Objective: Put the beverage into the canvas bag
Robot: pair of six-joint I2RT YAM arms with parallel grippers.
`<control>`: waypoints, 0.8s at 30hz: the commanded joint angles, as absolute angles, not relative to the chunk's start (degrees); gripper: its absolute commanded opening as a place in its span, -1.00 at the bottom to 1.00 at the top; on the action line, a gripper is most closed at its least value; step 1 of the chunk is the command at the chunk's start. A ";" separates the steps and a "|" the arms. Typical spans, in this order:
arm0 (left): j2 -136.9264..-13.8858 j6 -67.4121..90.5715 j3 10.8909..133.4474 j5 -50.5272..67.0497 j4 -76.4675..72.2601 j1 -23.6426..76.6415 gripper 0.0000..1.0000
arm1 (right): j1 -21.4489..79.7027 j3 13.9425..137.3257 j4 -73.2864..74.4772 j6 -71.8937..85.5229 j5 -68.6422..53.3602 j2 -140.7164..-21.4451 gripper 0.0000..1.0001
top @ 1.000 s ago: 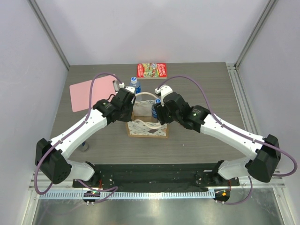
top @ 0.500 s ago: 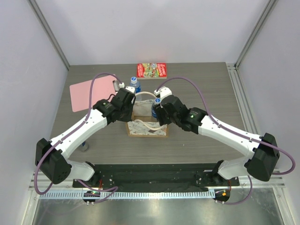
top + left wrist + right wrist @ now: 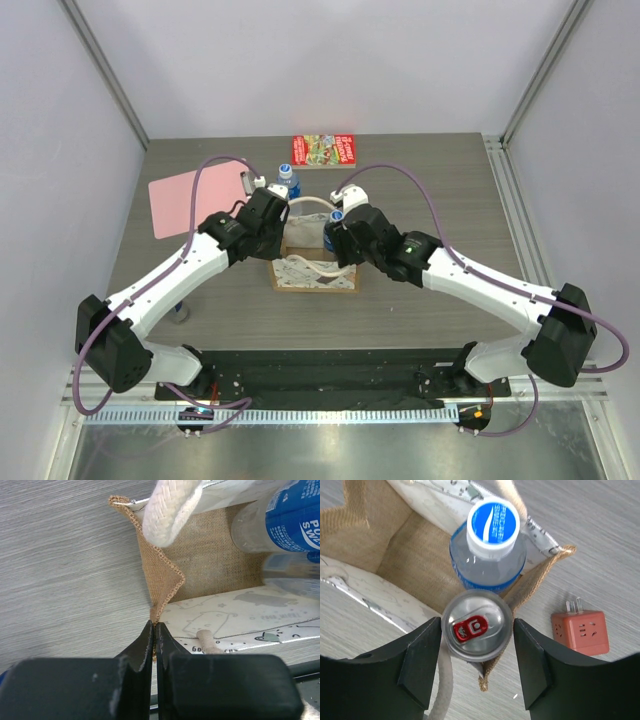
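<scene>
Holding place over the canvas bag [image 3: 412, 547], right gripper [image 3: 476, 630] flanking the can [image 3: 476, 626] low in its corner beside the Pocari Sweat bottle [image 3: 490, 540], clamped or letting go unclear; keep left gripper [image 3: 154, 630] pinching the jute edge [image 3: 162, 580], spread wide, rise straight.

We find the mouth of the canvas bag [image 3: 410, 545] half taken: a Pocari Sweat bottle [image 3: 490, 545] stands in one corner, the can [image 3: 476, 627] just beside it, between the fingers of the right tool [image 3: 477, 625]. Bare burlap lies open beside them. On the desk [image 3: 600, 540] an orange plug cube [image 3: 580, 630] sits near the bag.
</scene>
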State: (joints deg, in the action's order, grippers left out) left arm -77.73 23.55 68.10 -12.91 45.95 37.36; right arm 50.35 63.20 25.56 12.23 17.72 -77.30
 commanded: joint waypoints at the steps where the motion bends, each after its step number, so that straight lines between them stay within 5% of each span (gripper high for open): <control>1: -76.11 23.64 68.03 -14.06 45.00 37.00 -0.95 | 50.27 64.60 20.83 13.01 20.13 -76.03 0.30; 13: -75.59 23.73 67.76 -14.33 44.56 37.00 -0.83 | 50.27 67.84 24.77 14.33 21.00 -75.50 0.38; 17: -74.10 24.08 67.68 -14.85 43.95 37.00 -0.23 | 50.27 70.22 26.89 15.29 22.58 -75.15 0.38; 22: -71.72 26.18 70.13 -18.36 45.08 37.00 0.27 | 50.27 70.75 28.30 16.96 22.76 -72.61 0.38; 23: -70.50 26.45 70.92 -19.24 45.44 37.00 0.63 | 50.27 70.66 28.39 17.14 22.76 -71.99 0.38; 24: -69.97 26.72 72.32 -20.90 45.96 37.00 0.79 | 50.36 70.32 28.39 17.49 22.59 -71.37 0.38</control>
State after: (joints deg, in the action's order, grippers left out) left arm -73.95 24.49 67.90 -15.70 45.87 37.36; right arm 50.35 68.40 27.94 15.38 21.04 -75.46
